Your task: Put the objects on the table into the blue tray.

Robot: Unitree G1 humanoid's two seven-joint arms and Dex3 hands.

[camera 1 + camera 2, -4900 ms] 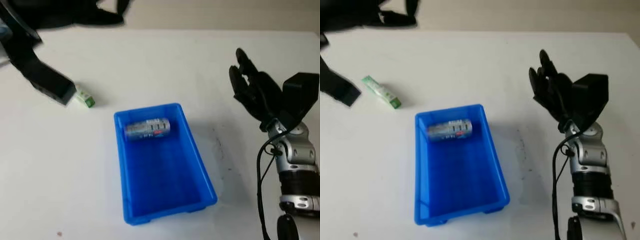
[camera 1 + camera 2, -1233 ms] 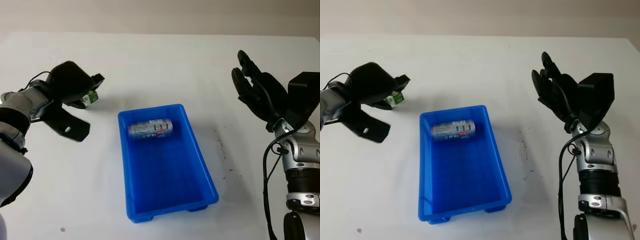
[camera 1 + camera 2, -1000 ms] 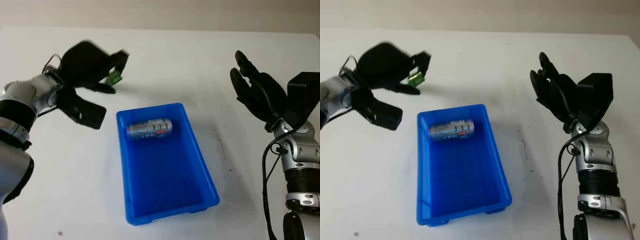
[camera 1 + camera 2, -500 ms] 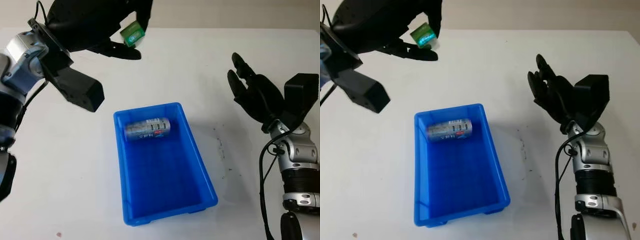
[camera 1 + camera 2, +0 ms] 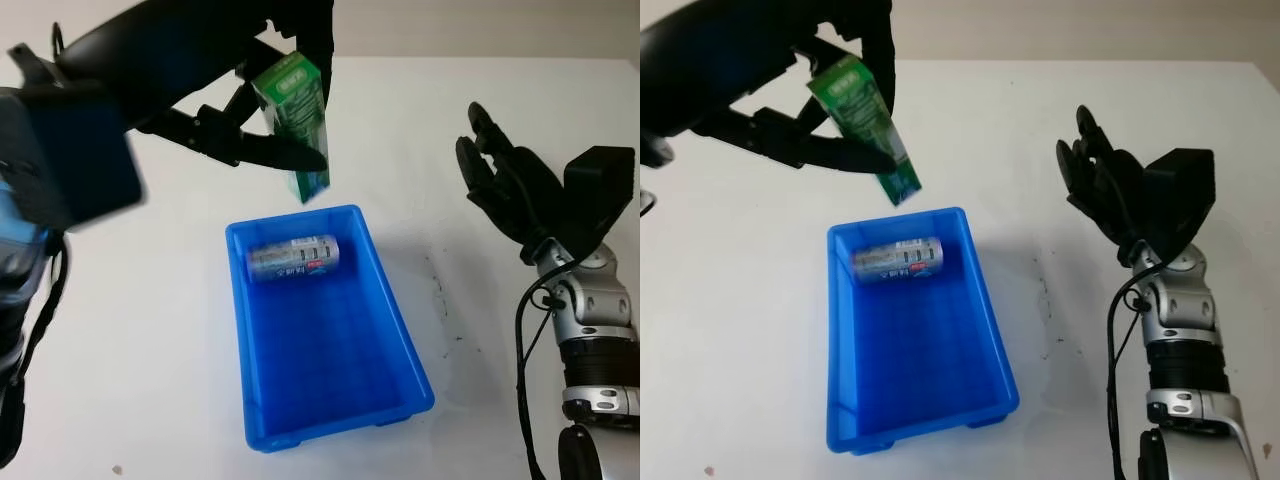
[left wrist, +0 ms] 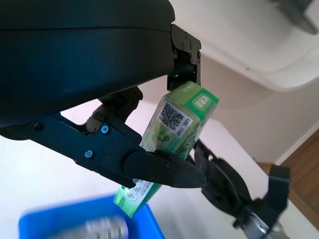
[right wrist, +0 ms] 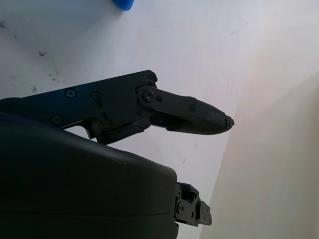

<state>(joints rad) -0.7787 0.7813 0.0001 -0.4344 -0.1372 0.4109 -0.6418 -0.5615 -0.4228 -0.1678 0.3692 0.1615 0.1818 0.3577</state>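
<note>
Left robot hand (image 5: 230,110) around steeply tilted green box (image 5: 295,125)

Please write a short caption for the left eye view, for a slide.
Left hand holds a green box above the blue tray, which already contains a can.

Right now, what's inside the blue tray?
One silver can lies on its side at the far end of the blue tray. The left hand holds a green box above its far rim.

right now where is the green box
The green box is up off the table in the left hand, above the far end of the blue tray, near the can inside it.
</note>
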